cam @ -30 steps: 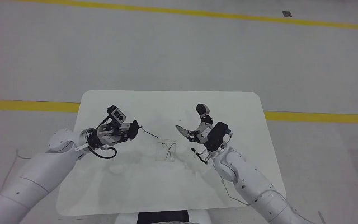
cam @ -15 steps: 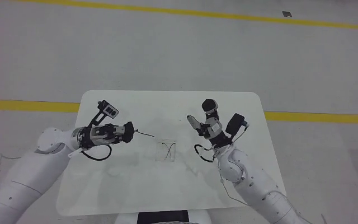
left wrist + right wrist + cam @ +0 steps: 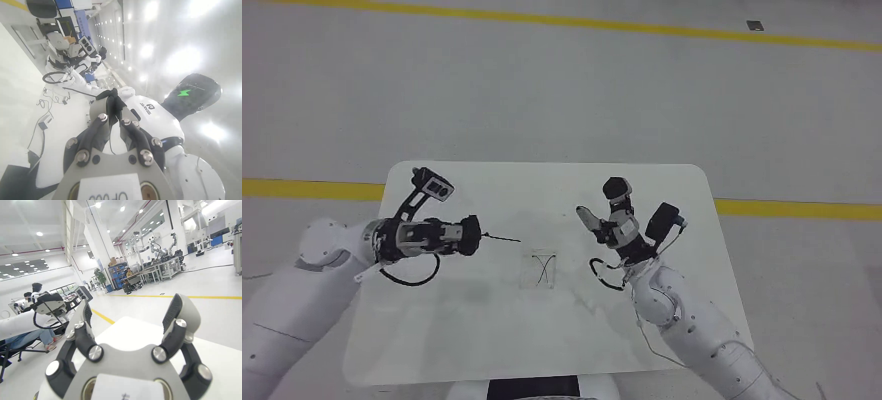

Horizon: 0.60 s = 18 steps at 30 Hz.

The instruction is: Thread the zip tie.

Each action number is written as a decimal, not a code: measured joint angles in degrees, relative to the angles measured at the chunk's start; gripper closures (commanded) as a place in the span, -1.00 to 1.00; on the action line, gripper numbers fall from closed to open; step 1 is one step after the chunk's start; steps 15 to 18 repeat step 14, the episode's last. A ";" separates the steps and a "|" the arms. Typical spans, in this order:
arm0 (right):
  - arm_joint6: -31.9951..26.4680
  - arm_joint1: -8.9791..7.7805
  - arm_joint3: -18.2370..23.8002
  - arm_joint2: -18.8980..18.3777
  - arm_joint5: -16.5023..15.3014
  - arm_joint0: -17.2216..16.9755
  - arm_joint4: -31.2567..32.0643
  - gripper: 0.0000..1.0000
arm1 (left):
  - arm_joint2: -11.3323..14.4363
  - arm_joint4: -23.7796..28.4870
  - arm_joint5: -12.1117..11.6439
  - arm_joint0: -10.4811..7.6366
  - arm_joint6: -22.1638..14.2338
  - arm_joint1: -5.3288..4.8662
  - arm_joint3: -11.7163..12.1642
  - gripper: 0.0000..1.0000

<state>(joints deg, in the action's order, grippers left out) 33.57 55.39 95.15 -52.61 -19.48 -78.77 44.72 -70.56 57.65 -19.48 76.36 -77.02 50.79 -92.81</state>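
A thin black zip tie (image 3: pixel 504 238) sticks out over the white table (image 3: pixel 542 190) from my left gripper (image 3: pixel 474 235), which is shut on it at the table's left side. In the left wrist view the gripper (image 3: pixel 113 94) pinches the tie (image 3: pixel 79 91) near one end, and the loose tail hangs back between the fingers. My right gripper (image 3: pixel 602 207) is raised over the table's right side, open and holding nothing. Its ribbed pads (image 3: pixel 170 311) stand wide apart in the right wrist view, where the gripper (image 3: pixel 130 311) faces the room and the left gripper (image 3: pixel 49 306) is farther off.
A small clear box (image 3: pixel 539 268) with more black ties in it sits on the table between the two arms. A yellow floor line (image 3: pixel 802 208) runs behind the table. Bare tabletop lies in front of the box.
The left gripper has drawn back to the left with the zip tie. The right gripper first swung up and away from the box, then kept still.
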 measured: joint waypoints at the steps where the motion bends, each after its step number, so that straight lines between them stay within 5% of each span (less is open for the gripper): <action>1: 0.00 0.00 0.00 0.00 0.00 0.00 0.00 -1.00 | -0.60 -0.80 0.00 0.42 -0.40 0.23 -0.31 1.00; 18: 0.00 0.00 0.00 0.00 0.00 0.00 0.00 -1.00 | -1.27 -2.67 0.00 1.13 -0.97 0.73 -0.85 1.00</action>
